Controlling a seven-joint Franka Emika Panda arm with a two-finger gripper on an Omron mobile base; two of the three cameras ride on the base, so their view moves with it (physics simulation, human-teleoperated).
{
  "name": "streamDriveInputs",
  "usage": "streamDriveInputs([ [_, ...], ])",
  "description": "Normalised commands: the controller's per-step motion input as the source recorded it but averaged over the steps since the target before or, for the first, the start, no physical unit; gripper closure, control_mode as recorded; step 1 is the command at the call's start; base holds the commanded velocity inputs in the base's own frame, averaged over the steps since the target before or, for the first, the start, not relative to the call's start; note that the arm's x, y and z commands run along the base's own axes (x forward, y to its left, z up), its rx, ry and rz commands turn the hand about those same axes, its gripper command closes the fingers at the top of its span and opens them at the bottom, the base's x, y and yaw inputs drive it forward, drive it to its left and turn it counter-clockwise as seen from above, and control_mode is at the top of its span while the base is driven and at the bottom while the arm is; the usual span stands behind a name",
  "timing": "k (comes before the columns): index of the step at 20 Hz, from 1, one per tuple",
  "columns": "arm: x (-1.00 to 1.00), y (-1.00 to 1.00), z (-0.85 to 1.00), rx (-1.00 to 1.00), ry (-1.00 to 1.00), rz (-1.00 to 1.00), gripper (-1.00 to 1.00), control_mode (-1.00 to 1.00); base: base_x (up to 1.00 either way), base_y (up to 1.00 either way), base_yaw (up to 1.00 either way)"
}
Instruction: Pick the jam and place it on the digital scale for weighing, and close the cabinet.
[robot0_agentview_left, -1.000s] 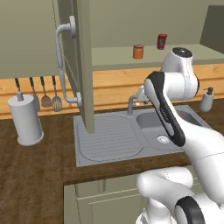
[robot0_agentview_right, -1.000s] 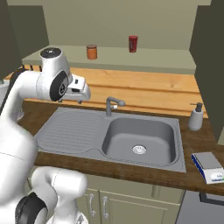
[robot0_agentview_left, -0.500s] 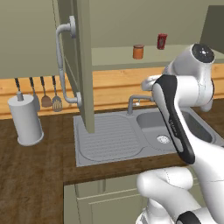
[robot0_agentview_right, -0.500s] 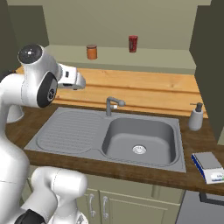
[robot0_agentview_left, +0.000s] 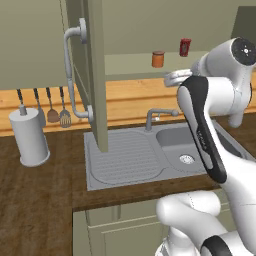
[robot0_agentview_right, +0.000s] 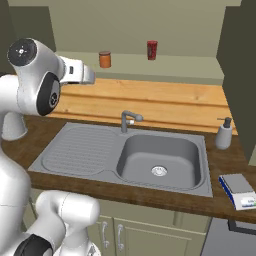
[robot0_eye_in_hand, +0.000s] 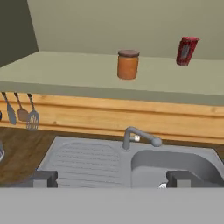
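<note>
While the gripper (robot0_eye_in_hand: 112, 178) hangs raised above the counter, its two dark fingertips stand wide apart at the bottom of the hand view with nothing between them. Straight ahead of it and a little higher, the jam (robot0_eye_in_hand: 127, 64) stands upright on the pale green cabinet shelf (robot0_eye_in_hand: 65, 72), well apart from the fingers. Farther along the same shelf, to the right of the jar from the tool's side, stands a red can (robot0_eye_in_hand: 187, 51) with a dark label. Below and in front of the gripper lies the grey sink (robot0_eye_in_hand: 175, 164) with its ribbed draining board and a curved faucet (robot0_eye_in_hand: 138, 137). Off to the tool's lower left, kitchen utensils (robot0_eye_in_hand: 22, 113) hang against the wooden backsplash. The cabinet door (robot0_agentview_left: 95, 75) stands swung open to the left of the arm, its long grey bar handle (robot0_agentview_left: 71, 75) facing out. Far to the tool's right, at the counter's near edge, sits the digital scale (robot0_agentview_right: 241, 191), with a soap dispenser (robot0_agentview_right: 224, 133) behind it.
</note>
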Motion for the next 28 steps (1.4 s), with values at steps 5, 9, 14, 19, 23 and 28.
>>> streamDriveInputs([
  [5, 0.19, 0.0, 0.36, 0.0, -0.12, 0.0, -1.0, -1.0, 0.0, 0.0, 0.0],
  [9, 0.41, 0.0, 0.09, 0.0, -0.11, 0.0, -1.0, -1.0, 0.0, 0.0, 0.0],
  [14, 0.62, -0.17, 0.03, 0.01, 0.02, 0.0, -1.0, -1.0, 0.0, 0.0, 0.0],
  [19, 0.64, -0.14, 0.0, 0.0, 0.0, 0.0, -1.0, -1.0, 0.0, 0.0, 0.0],
  [23, 0.56, 0.0, 0.0, 0.0, -0.07, 0.0, -1.0, -1.0, 0.0, 0.0, 0.0],
  [28, 0.59, 0.0, 0.0, 0.0, 0.0, 0.0, -1.0, -1.0, 0.0, 0.0, 0.0],
])
